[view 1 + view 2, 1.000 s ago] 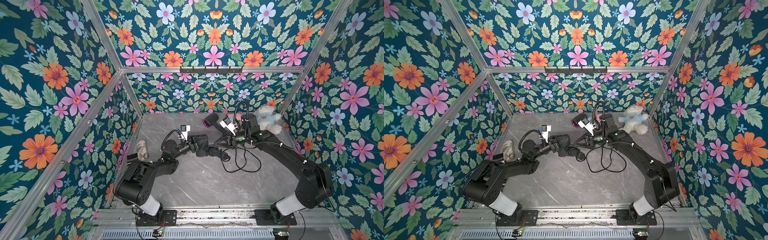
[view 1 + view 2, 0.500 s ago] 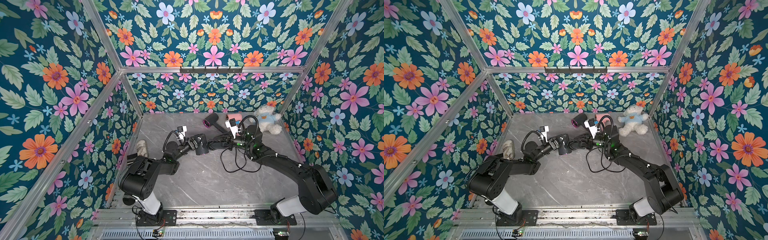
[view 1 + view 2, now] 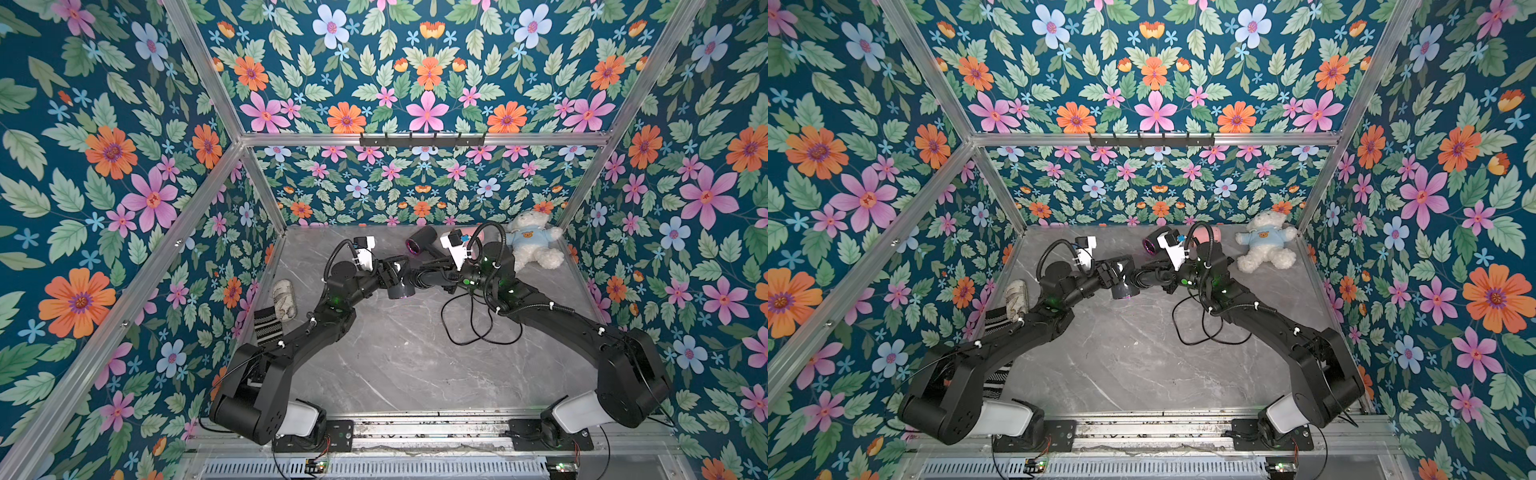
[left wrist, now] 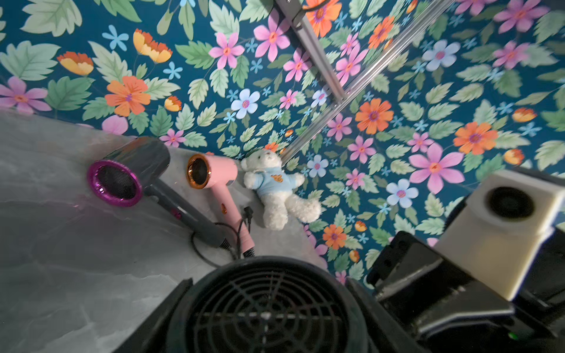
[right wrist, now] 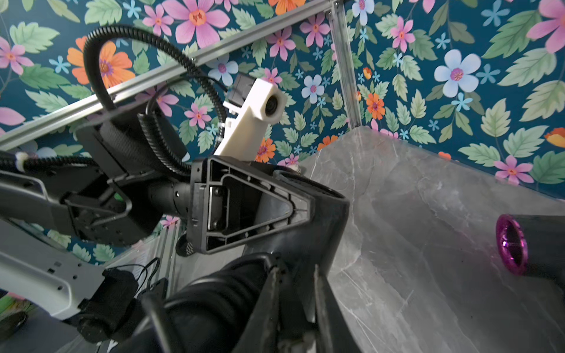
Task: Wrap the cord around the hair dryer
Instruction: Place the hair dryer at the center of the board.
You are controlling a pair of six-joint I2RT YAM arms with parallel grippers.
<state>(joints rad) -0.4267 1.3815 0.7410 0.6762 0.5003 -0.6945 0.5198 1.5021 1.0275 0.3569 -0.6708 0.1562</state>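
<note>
currently the hair dryer (image 3: 400,291) hangs above the table (image 3: 395,365), left gripper (image 3: 395,273) clamped on its barrel, right gripper (image 3: 446,277) seemingly closed on the handle. the cord (image 3: 473,332) lies in several coils round the handle, so wrapping looks well along; next, lead slack round the handle.

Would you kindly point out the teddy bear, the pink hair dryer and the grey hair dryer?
teddy bear (image 4: 272,182): left wrist view, blue shirt.
pink hair dryer (image 4: 221,170): left wrist view, barrel.
grey hair dryer (image 4: 143,156): left wrist view, barrel.
</note>
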